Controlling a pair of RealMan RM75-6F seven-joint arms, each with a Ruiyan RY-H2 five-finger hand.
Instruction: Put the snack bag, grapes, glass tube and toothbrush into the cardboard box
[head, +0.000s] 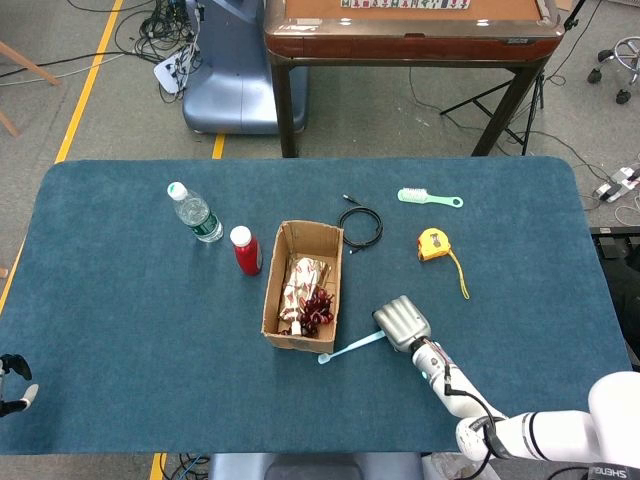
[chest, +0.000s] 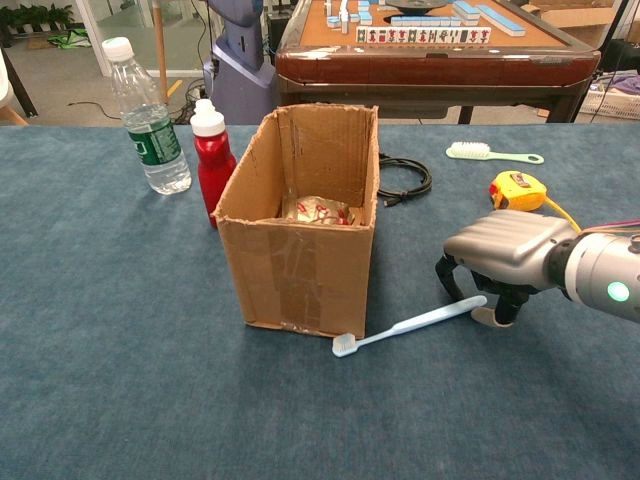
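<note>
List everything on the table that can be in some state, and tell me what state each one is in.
cardboard box: open at the top, upright
snack bag: inside the box
grapes: inside the box
toothbrush: flat on the table, beside the box
water bottle: upright, capped
red bottle: upright, capped
right hand: over the toothbrush handle, fingers curled down
left hand: at the table edge, holding nothing

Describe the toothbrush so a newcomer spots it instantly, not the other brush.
Find the cardboard box mid-table. At its near right corner lies the toothbrush, running toward the right hand. It is slim and pale blue; the green brush lies far behind.
</note>
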